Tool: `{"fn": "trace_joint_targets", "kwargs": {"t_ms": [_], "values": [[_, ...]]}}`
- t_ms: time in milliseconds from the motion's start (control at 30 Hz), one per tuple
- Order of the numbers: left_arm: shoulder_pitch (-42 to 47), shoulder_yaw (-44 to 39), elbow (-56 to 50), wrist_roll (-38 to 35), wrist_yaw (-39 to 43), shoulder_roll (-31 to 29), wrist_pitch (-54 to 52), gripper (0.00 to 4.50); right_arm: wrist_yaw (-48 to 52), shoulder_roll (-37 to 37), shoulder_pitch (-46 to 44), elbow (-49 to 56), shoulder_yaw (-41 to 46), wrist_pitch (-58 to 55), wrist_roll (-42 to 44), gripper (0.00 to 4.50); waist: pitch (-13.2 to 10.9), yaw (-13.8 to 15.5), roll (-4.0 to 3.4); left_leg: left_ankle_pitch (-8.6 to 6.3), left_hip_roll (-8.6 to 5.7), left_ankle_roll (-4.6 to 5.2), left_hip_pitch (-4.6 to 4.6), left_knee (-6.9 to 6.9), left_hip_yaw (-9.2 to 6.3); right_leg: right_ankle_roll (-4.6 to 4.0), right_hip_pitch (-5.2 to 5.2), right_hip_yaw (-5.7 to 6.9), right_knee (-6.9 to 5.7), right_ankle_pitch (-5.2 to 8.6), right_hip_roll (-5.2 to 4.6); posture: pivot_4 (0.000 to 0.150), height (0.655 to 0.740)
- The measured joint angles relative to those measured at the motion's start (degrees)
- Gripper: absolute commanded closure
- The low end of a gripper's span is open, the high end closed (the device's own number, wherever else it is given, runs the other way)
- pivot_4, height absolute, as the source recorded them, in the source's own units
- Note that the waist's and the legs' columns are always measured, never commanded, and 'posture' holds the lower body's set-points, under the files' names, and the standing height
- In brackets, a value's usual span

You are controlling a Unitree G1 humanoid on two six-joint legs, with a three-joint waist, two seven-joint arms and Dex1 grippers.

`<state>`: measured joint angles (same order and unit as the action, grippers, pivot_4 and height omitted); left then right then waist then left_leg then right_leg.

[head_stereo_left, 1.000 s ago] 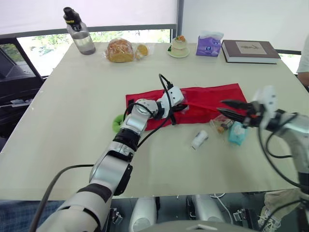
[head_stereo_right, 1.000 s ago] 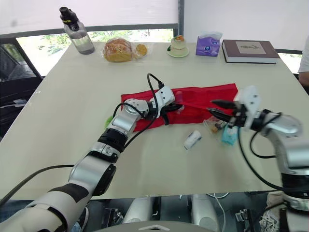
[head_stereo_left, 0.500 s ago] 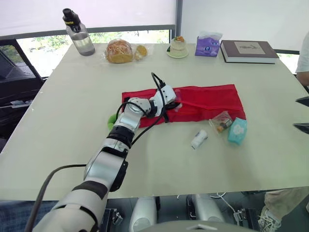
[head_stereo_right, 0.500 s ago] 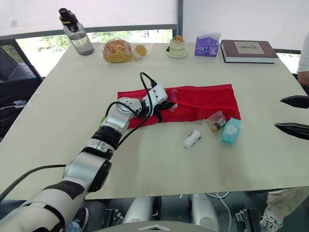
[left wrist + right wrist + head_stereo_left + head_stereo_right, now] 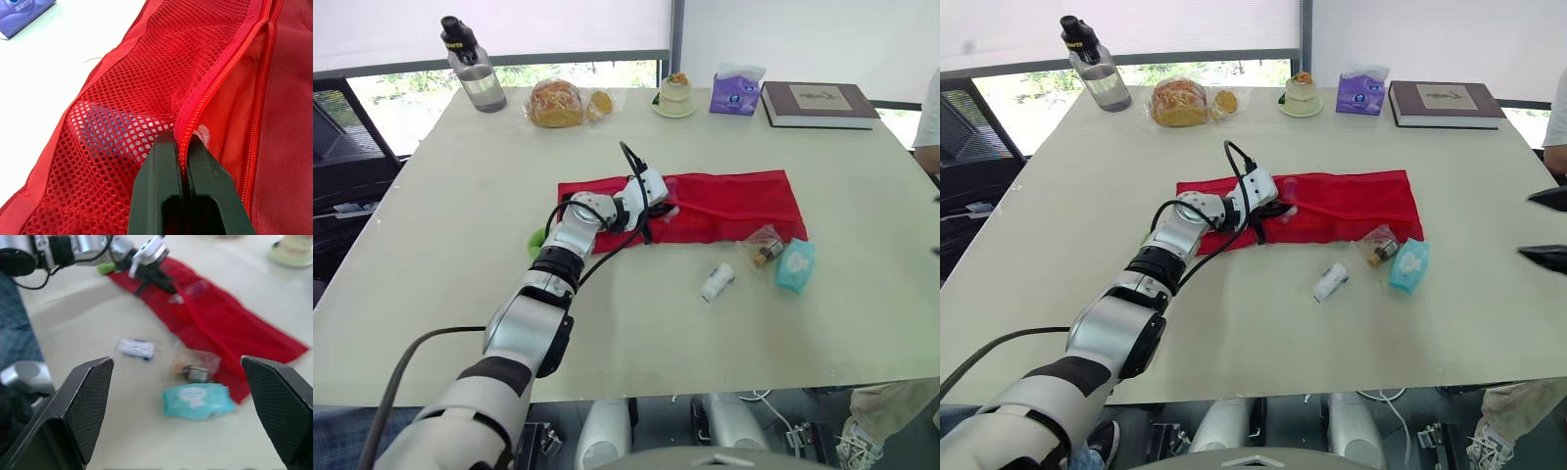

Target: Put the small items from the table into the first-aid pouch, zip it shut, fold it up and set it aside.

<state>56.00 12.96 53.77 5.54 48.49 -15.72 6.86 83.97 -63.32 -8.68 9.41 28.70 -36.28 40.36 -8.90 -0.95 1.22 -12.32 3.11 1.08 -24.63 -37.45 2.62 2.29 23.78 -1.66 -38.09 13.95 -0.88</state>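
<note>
The left hand (image 5: 181, 140) pinches the zip edge of the red pouch (image 5: 736, 205), while the right hand (image 5: 1531, 226) hangs spread wide at right.

Veiling a blue item (image 5: 110, 134) behind the pouch (image 5: 146, 63) mesh, too blurred for naming. Cutting the right gripper (image 5: 1530, 226) off at the frame edge, leaving just two spread fingertips (image 5: 1549, 199). Half-covering a green object (image 5: 536, 238) by the pouch's end.

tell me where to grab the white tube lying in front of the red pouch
Grip the white tube across its middle, coming straight down from above. It lies flat on the table at a slant, apart from the red pouch, so the right gripper, turned square to its long axis, should close on its narrow width.
</note>
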Motion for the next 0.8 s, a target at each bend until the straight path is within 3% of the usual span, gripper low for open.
{"fn": "trace_joint_targets", "kwargs": {"t_ms": [133, 200, 367, 600, 800], "values": [[0.45, 0.03, 0.62, 0.02, -0.11, 0.56, 0.17, 4.50, -0.61, 3.61, -5.99, 0.97, -10.28, 1.64, -0.79, 0.08, -0.04, 0.14, -0.11, 0.00, -0.02, 0.00, -0.04, 0.00, -0.01, 0.00, 0.02, -0.01, -0.01, 0.00, 0.00, 0.150, 0.7400], [0.81, -0.05, 1.13, 0.02, -0.28, 1.01, 0.33, 4.50, 0.61, 7.06, -14.05, 0.28, -21.52, 8.70, -7.39, 0.08, -0.04, 0.49, -0.10, 0.00, -0.04, 0.00, -0.11, 0.00, -0.07, -0.15, 0.01, 0.04, 0.03, -0.08, 0.01, 0.150, 0.7400], [0.78, -0.08, 1.41, 0.06, -0.71, 1.14, 0.73, 4.50, -0.91, 12.87, -21.35, -7.05, -33.02, 20.70, -19.76, 0.08, -0.05, 0.48, -0.09, 0.01, -0.06, 0.00, -0.11, 0.00, -0.06, -0.14, 0.01, 0.03, 0.04, -0.08, 0.00, 0.150, 0.7400], [0.54, -0.07, 1.26, 0.06, -0.80, 0.98, 0.91, 4.50, 1.30, 17.67, -26.70, -16.32, -46.39, 34.75, -33.33, 0.08, -0.04, 0.43, -0.10, 0.01, -0.06, -0.01, -0.10, -0.01, -0.04, -0.15, 0.00, 0.03, 0.02, -0.09, 0.01, 0.150, 0.7400], [0.24, -0.11, 1.03, 0.04, -0.91, 0.82, 0.91, 4.50, 0.63, 20.10, -29.49, -22.72, -51.42, 42.58, -40.71, 0.08, -0.04, 0.35, -0.11, 0.01, -0.05, -0.01, -0.07, -0.03, -0.05, -0.16, 0.00, 0.03, -0.02, -0.09, 0.01, 0.150, 0.7400]]}}
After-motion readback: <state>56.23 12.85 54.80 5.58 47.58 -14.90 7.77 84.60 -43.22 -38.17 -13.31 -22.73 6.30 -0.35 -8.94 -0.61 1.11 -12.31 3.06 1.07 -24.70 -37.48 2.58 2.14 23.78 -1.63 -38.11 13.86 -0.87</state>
